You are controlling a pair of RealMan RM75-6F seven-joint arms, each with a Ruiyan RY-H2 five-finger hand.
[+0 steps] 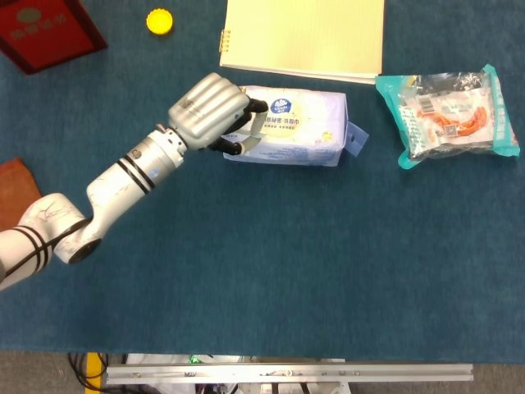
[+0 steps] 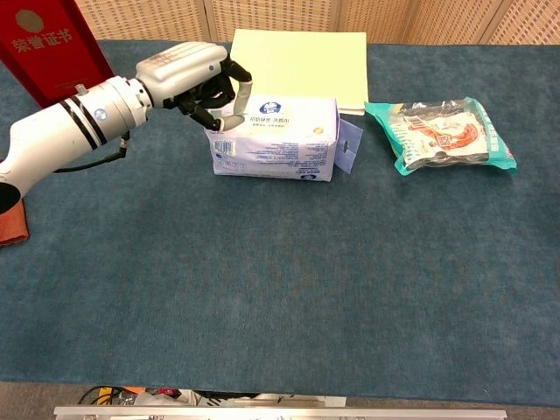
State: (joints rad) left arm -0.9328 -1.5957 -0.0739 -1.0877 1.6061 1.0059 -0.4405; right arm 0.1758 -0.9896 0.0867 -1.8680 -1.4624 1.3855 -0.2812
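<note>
One pack: tissue pack (image 1: pixel 287 127) lies mid-table, in front of the yellow notebook (image 1: pixel 303 37).
Left hand: left hand (image 1: pixel 212 113) sits over the pack's left end, fingers (image 2: pixel 213 103) curled, just above it; not holding it.
Right side: snack bag (image 1: pixel 447 113), well apart.

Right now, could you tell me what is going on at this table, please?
The robot's left hand is over the left end of a pale blue pack of tissues lying on the blue table, fingers curled just above that end; it is not gripping the pack. Behind the pack lies a yellow notepad, and to its right a teal snack bag. A red booklet and a yellow bottle cap sit at the far left. The right hand is out of sight.
</note>
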